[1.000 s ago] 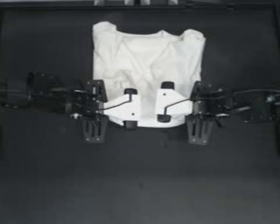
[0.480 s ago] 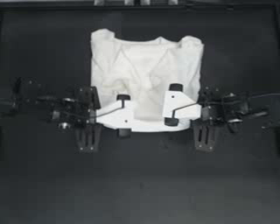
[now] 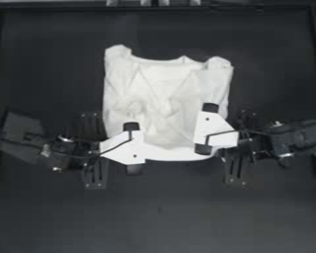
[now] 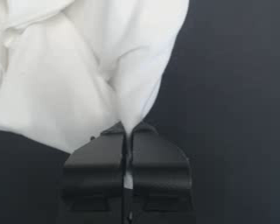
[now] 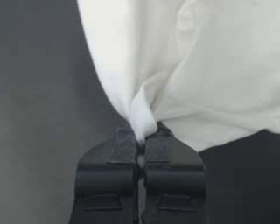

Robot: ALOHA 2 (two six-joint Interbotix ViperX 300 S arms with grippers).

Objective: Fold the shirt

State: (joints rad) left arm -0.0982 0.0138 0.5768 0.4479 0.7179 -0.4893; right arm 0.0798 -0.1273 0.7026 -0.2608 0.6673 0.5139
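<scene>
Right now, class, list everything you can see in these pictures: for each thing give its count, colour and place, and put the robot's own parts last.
T-shirt: one, white, crumpled and partly folded, on the far middle of the table, its near edge pinched at two points.
Table: one, dark, under everything; a dark frame runs along its far edge and sides.
Left gripper: one, dark jaws with a white plate, at the shirt's near-left edge, jaws shut on a pinch of cloth.
Right gripper: one, dark jaws with a white plate, at the shirt's near-right edge, jaws shut on a pinch of cloth.
Arms: two, dark, reaching in from the left and right sides of the table.
</scene>
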